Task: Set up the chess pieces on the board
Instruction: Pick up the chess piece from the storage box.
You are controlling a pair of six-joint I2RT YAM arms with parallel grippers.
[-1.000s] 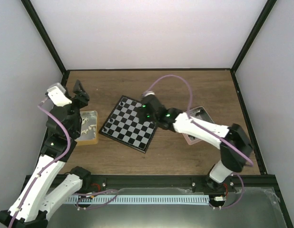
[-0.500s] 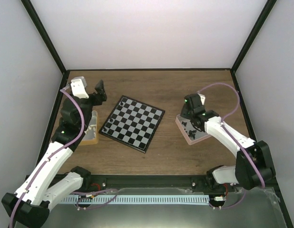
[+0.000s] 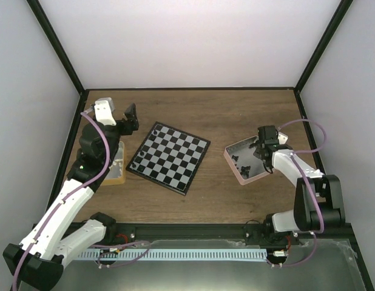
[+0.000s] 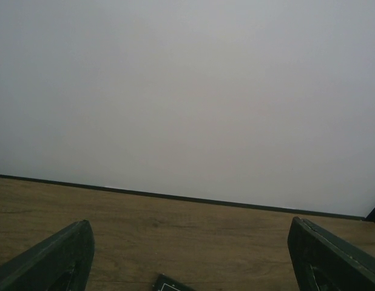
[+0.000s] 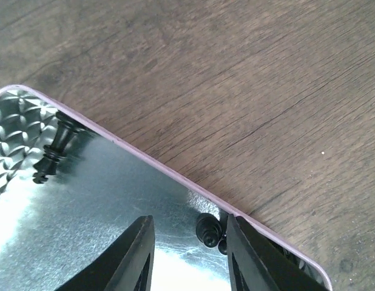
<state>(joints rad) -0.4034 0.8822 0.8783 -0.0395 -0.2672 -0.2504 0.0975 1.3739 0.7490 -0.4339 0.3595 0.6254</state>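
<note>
I hold right gripper parted over a black piece by pink tray rim, ready to pinch; left gripper spread, empty

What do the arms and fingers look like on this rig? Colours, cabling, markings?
The left arm and right arm have white shells with black joints. A purple cable loops loosely along each. The fingers are dark, flat, tapered wedges. No markings are readable.
</note>
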